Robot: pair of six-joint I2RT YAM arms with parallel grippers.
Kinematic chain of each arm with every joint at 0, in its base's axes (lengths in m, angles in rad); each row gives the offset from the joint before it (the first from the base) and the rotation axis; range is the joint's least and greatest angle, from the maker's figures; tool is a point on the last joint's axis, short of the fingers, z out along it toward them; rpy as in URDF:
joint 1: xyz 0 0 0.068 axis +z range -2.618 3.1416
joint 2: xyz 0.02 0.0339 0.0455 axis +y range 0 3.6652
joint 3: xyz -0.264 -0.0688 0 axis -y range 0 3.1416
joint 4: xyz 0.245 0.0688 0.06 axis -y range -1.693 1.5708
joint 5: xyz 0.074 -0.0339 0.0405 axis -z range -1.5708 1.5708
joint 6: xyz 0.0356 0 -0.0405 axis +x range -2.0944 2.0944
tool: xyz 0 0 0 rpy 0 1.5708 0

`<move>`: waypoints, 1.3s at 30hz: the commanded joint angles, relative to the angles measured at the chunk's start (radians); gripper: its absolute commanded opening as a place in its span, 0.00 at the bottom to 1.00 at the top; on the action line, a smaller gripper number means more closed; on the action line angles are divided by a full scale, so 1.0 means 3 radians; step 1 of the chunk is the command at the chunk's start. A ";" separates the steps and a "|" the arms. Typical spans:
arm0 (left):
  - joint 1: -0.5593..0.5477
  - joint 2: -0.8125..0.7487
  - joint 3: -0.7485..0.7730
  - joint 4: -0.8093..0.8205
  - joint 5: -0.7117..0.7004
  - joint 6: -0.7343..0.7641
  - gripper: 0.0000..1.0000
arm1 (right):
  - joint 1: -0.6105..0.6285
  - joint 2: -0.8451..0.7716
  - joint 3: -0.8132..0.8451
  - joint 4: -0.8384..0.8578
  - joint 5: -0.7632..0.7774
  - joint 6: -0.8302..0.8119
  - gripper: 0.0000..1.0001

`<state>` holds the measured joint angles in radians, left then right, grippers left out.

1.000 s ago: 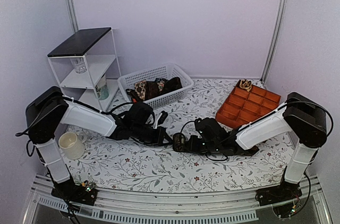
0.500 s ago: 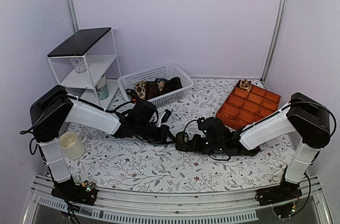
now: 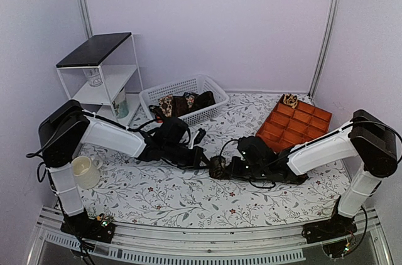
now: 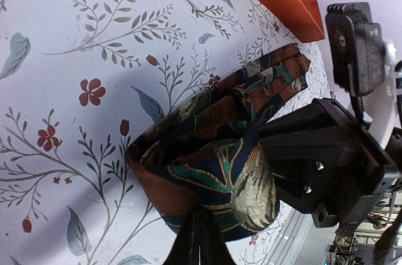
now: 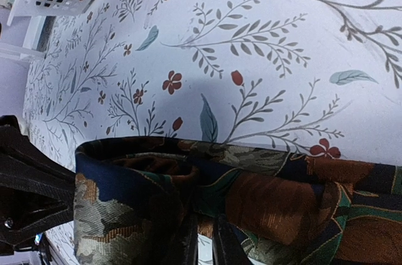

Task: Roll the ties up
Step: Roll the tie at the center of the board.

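Right, both arms are nose to nose at the middle of the table [image 3: 188, 202], and the tie [image 4: 207, 152] sits between them as a loose coil with its tail lying flat towards the orange tray [image 3: 295, 124]. The left gripper [image 4: 198, 243] has its fingers pressed together on the inner end of the coil, and the right gripper [image 5: 204, 240] looks nearly closed, nipping the fabric just where the coil meets the flat run. The step here, as I read it, is winding the next turn. To do it well, the left side should act as the core and turn steadily while the right feeds the strip in under light tension, edges lined up, so the roll does not cone out sideways. The coil looks slack and slightly open at its centre, so a firmer wrap would help. This silky cloth will likely slip if either pinch eases too early. The other ties [image 3: 185, 103] wait in the white basket [image 3: 201, 113], well apart at the back.
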<state>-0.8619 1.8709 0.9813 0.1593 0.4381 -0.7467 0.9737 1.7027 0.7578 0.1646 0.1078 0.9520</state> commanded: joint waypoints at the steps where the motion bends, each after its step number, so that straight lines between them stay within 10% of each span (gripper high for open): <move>1: -0.0052 0.0104 0.0105 -0.0025 0.0057 0.0056 0.02 | -0.0019 -0.0281 -0.0058 -0.0145 0.0238 0.0017 0.14; 17: -0.0188 0.0566 0.0514 -0.0021 0.0162 0.0011 0.01 | -0.0188 -0.0651 -0.0063 -0.0349 0.0040 -0.0086 0.42; 39: 0.0053 -0.0334 -0.0132 -0.0519 -0.0529 0.0189 0.01 | -0.0115 0.0342 0.0143 0.0145 -0.0772 0.0119 0.27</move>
<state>-0.8871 1.8751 1.0176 0.0963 0.3847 -0.7391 0.8867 1.7107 0.7448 0.1856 -0.0669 0.9527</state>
